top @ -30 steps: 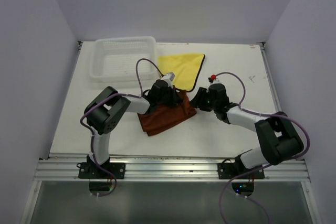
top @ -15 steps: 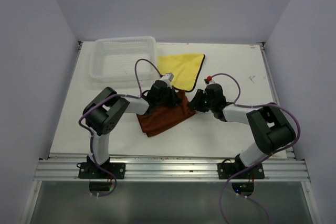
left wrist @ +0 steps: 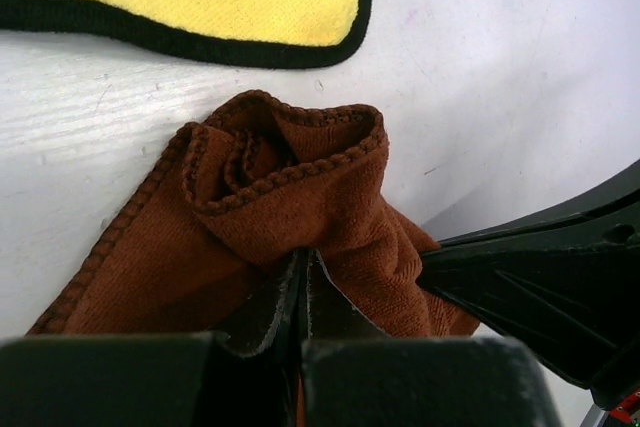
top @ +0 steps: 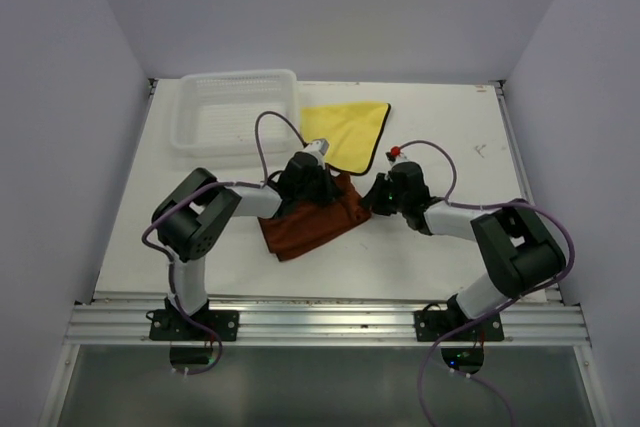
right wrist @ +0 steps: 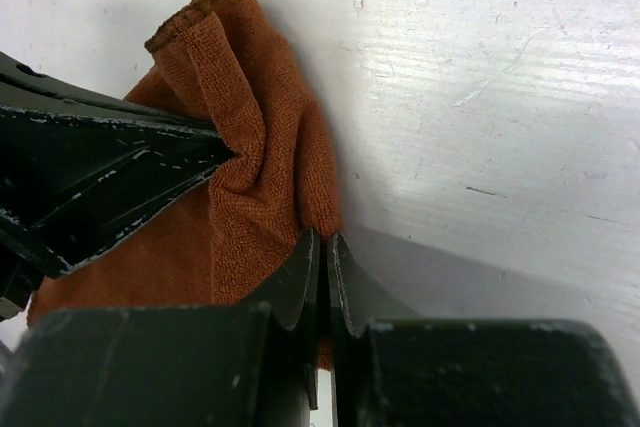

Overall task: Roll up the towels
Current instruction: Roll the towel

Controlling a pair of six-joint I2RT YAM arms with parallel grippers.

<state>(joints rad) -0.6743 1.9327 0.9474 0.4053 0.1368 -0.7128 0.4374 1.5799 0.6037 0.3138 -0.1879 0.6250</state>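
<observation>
1. Top external: set high above and behind the arm bases, looking down and forward over the whole table (top: 380, 257) from far off.
2. Left wrist: low and very close behind the left gripper (left wrist: 303, 265), facing the rust-brown towel (left wrist: 300, 187).
3. Right wrist: equally close behind the right gripper (right wrist: 322, 245), facing that towel from the opposite side. All three views share it.

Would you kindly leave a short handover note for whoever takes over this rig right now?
Left claw: shut on the brown towel, just behind its curled end.
Right claw: shut on the same towel's right edge.
Yellow towel: flat and unrolled, just beyond the brown one.
Done: the brown towel's right end is curled into the start of a roll.
Left: finish that roll, then roll the yellow one.
</observation>
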